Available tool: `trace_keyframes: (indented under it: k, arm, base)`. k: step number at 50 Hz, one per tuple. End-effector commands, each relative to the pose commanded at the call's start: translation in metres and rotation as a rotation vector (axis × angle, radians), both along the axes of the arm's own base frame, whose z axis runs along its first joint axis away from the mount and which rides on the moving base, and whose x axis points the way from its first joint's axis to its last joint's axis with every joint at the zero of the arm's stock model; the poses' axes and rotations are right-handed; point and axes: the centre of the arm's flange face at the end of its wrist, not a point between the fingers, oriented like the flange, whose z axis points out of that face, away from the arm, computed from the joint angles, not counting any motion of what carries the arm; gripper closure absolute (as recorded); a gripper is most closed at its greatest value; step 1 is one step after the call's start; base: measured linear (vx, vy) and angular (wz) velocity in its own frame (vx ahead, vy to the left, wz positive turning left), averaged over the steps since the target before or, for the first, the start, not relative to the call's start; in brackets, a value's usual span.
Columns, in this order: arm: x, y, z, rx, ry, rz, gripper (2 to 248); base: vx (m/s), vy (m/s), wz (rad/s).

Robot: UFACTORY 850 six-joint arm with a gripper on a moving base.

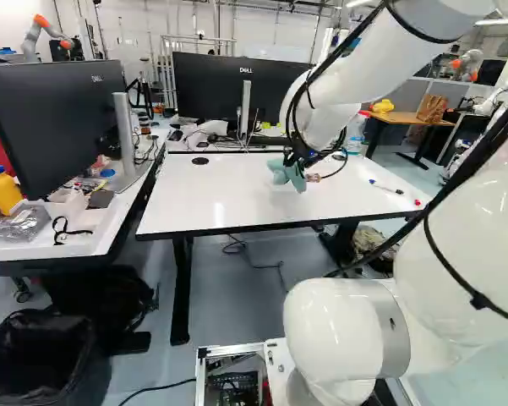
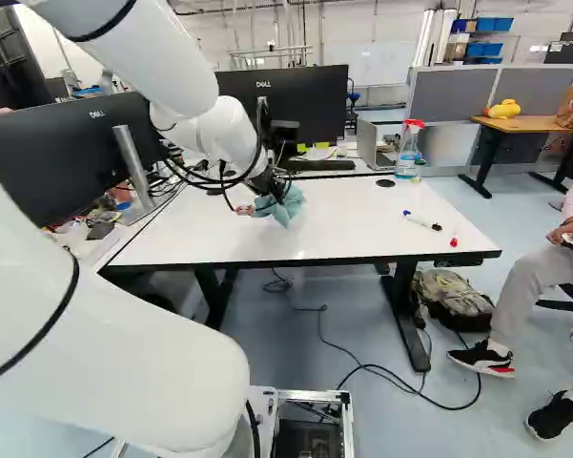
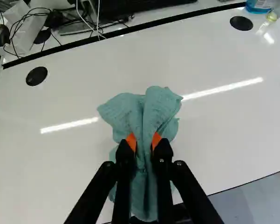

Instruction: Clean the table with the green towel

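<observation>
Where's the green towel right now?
In the left base view, the green towel is just right of the middle, over the white table, pinched in the gripper.

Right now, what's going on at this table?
A robot arm has the towel pinched in its claw, to wipe the table. The towel is bunched up over the white top; it's not pressing down. A marker lies on the same table, off to one side.
</observation>
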Motion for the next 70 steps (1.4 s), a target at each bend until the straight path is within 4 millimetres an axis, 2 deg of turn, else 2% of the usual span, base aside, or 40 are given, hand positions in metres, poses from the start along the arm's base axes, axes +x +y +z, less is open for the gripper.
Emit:
trace_keyframes:
  k: [6, 70]
  arm:
    - [0.010, 0.000, 0.008, -0.001, -0.013, 0.003, 195]
    - [0.144, -0.003, 0.010, -0.001, -0.013, 0.024, 195]
  base:
    - [0.000, 0.000, 0.000]
    - [0.000, 0.000, 0.000]
